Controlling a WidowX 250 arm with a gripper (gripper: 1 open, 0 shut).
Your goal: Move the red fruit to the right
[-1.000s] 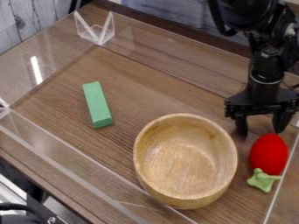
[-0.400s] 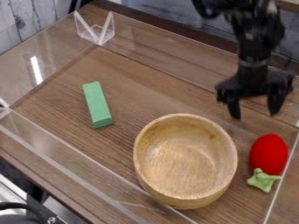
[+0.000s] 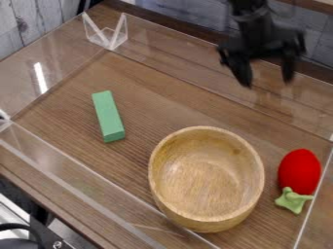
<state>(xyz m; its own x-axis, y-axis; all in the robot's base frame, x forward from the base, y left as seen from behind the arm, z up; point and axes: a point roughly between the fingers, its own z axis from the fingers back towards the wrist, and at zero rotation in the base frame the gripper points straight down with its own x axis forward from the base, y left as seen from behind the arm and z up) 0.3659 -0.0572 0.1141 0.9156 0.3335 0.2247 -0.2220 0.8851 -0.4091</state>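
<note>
Gripper [image 3: 262, 62]: fingers spread apart, holding nothing, hung above table. Red fruit [image 3: 299, 171]: well below it, near edge. Wooden bowl [image 3: 205, 177]: below, leftward.

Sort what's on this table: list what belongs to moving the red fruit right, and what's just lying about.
Belongs to the job:
- red fruit
- end effector, open and holding nothing

Just lying about:
- wooden bowl
- green block
- clear stand
</note>
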